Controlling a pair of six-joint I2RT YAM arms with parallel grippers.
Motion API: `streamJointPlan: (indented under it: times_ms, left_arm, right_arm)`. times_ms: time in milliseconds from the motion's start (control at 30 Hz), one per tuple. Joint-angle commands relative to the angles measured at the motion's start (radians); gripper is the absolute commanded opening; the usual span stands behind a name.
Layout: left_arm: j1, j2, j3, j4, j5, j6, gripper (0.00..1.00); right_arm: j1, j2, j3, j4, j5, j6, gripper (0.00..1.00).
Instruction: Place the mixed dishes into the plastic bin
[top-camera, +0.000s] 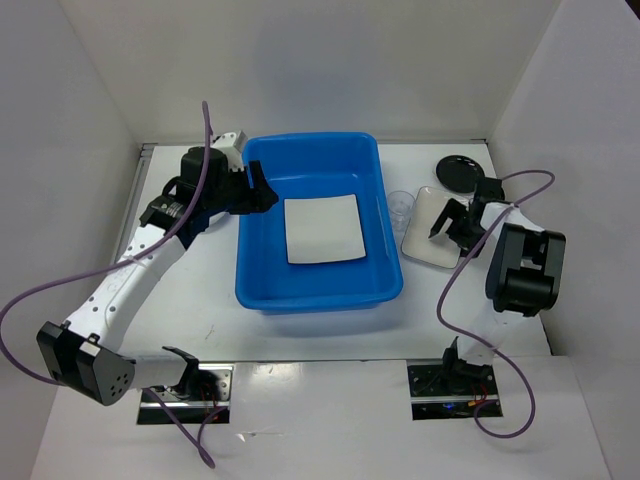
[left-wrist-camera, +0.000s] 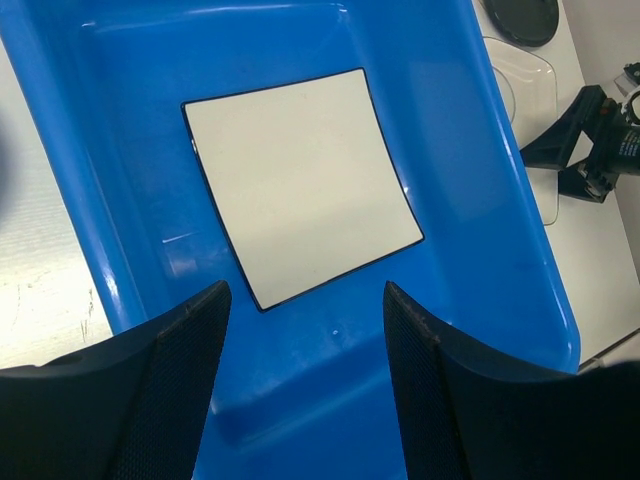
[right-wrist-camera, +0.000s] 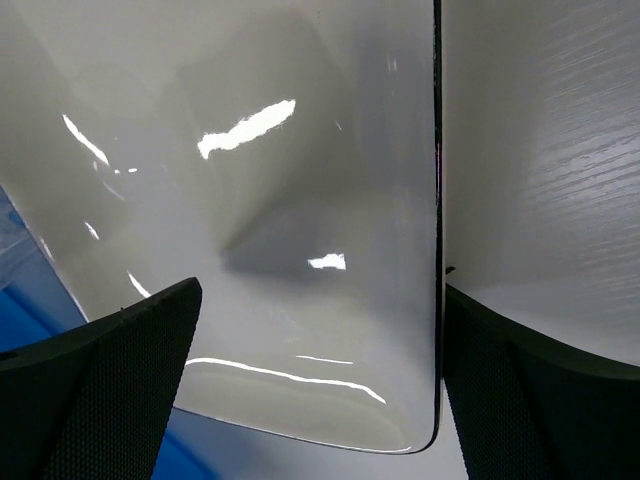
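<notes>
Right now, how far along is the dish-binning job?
Done: one white plate lies flat in the blue bin. In hand: the right jaws hang open over the second plate on the table. Left: that plate, the clear cup and the black dish, all outside the bin.

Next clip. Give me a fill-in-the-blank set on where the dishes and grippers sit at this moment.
1. The blue bin holds exactly ____ dish, a square white plate.
2. The other square plate, under the right gripper, rests on the table to the bin's ____.
3. The round dish at the back of the table is coloured ____.
4. The left gripper hangs over the bin with its jaws ____ and nothing between them.

Missing words: one; right; black; open.
</notes>
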Motion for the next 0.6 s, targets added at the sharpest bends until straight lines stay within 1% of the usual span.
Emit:
streamJointPlan:
  times_ms: [0, 133, 300, 567]
  left_arm:
    - [-0.001, -0.001, -0.001, 0.038, 0.015, 0.026, 0.70]
    - [-0.001, -0.001, -0.001, 0.038, 0.015, 0.026, 0.70]
    - [-0.001, -0.001, -0.001, 0.038, -0.008, 0.026, 0.70]
    - [-0.001, -0.001, -0.001, 0.038, -0.028, 0.035, 0.70]
  right_arm:
    - [-0.034, -0.001, -0.044, 0.032, -0.120, 0.018, 0.99]
    - [-0.075, 0.020, -0.053, 0.063, -0.184, -0.001, 0.99]
    - [-0.114, 0.040, -0.063, 0.104, -0.204, -0.022, 0.99]
    - [-0.181, 0.086, -0.063, 0.146, -0.347, -0.031, 0.97]
